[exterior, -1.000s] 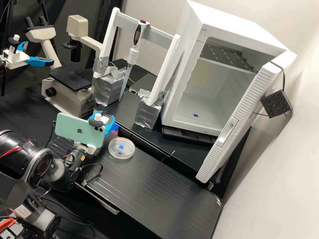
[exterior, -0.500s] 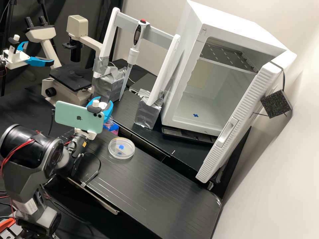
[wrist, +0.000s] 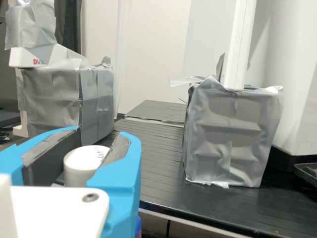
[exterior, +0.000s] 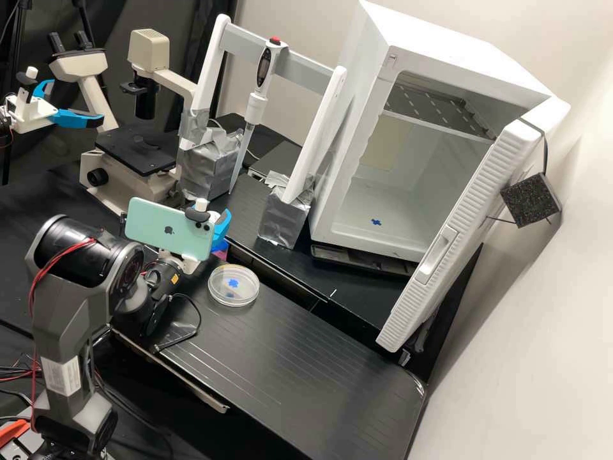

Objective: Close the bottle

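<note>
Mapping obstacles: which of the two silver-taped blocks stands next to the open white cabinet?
The block farther right in the high view, beside the cabinet; the other block stands farther left, next to the microscope.

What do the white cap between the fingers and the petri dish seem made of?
The white cap looks like matte, opaque plastic: smooth, with soft shading. The petri dish is clear and glossy, its rim catching light; that could be plastic or glass.
</note>
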`<state>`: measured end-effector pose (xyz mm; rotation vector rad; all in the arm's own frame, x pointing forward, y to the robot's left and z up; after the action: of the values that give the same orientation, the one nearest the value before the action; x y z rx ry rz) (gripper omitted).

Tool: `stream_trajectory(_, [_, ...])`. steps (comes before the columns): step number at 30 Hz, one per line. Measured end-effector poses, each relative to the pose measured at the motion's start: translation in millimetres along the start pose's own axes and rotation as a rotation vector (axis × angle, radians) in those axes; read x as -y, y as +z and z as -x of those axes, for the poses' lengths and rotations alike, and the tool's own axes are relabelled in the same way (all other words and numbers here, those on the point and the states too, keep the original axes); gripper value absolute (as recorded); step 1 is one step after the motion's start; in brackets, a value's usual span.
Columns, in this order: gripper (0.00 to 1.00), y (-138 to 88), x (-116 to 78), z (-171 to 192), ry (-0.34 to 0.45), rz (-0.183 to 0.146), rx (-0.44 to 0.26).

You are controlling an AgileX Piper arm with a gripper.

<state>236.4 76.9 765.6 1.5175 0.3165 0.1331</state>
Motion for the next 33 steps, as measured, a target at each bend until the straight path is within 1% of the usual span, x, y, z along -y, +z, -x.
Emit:
stream_trajectory(8, [0.00, -1.4, 3.2, -0.3, -0.011, -0.004, -0.003])
stream_trajectory(21, [0.00, 3.4, 8.4, -1.2, -0.026, -0.004, 0.013])
stream_trajectory(22, [1.00, 3.6, 8.7, -1.3, -0.028, -0.004, 0.015])
stream_trajectory(33, [1.00, 3.5, 9.6, -0.5, -0.027, -0.009, 0.021])
